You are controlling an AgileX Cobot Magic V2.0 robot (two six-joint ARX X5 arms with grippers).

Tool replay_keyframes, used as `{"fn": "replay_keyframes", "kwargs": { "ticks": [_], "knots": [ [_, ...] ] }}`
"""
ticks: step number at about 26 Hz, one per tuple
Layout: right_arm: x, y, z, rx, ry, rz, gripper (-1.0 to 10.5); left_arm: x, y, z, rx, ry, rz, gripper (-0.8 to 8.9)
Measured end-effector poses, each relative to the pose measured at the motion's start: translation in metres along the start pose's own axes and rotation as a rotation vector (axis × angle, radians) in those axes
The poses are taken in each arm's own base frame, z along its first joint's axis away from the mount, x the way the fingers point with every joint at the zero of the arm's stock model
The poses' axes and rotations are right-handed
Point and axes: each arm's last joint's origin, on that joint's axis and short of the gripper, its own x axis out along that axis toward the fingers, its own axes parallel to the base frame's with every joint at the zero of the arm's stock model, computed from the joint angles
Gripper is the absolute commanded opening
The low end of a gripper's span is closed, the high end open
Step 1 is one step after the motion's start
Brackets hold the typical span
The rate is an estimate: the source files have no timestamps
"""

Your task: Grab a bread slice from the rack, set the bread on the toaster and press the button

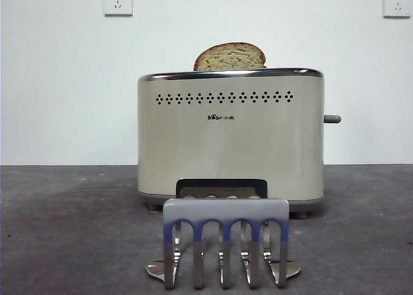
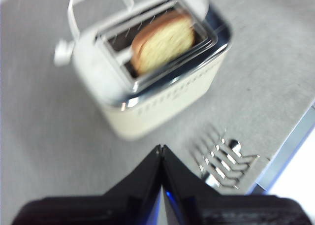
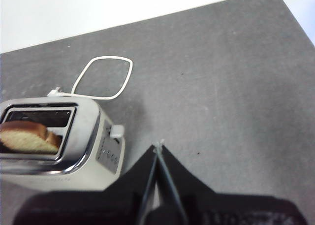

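1 slice of bread [image 1: 230, 57] stands in the toaster [image 1: 230, 140] slot, so the rack [image 1: 225, 242] is bare. Both end effectors, left [image 2: 161, 148] and right [image 3: 158, 147], are closed on nothing; the button [image 3: 116, 132], unpressed I judge, sits well below and to the left of my right one.
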Motion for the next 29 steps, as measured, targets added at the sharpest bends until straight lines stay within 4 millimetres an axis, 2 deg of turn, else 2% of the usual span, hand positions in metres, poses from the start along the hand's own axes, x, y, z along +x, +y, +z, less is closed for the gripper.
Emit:
{"fn": "replay_keyframes", "kwargs": {
  "ticks": [2, 5, 8, 11, 14, 16, 18, 23, 29],
  "knots": [
    [0.002, -0.001, 0.001, 0.0, 0.003, -0.022, 0.0, -0.001, 0.004, -0.01, 0.042, -0.075, -0.013, -0.03],
    [0.009, -0.001, 0.004, 0.001, 0.019, -0.043, 0.0, 0.003, 0.018, -0.035, 0.051, -0.244, 0.045, -0.03],
    [0.018, -0.001, 0.007, 0.003, 0.043, -0.05, 0.0, 0.014, 0.033, -0.076, 0.024, -0.403, 0.195, -0.03],
    [0.032, -0.002, 0.012, 0.004, 0.078, -0.056, 0.0, 0.031, 0.041, -0.13, -0.026, -0.526, 0.338, -0.03],
    [0.057, -0.003, 0.019, 0.008, 0.145, -0.069, 0.0, 0.063, 0.039, -0.213, -0.132, -0.564, 0.514, -0.03],
    [0.076, -0.003, 0.023, 0.01, 0.194, -0.077, 0.0, 0.083, 0.037, -0.251, -0.209, -0.536, 0.582, -0.03],
    [0.096, -0.004, 0.027, 0.013, 0.244, -0.085, 0.0, 0.097, 0.035, -0.276, -0.262, -0.531, 0.643, -0.03],
    [0.141, -0.007, 0.03, 0.018, 0.358, -0.103, 0.0, 0.12, 0.032, -0.306, -0.334, -0.573, 0.645, -0.03],
    [0.185, -0.009, 0.037, 0.019, 0.379, -0.106, 0.0, 0.121, 0.033, -0.307, -0.366, -0.57, 0.654, -0.03]
  ]
}}
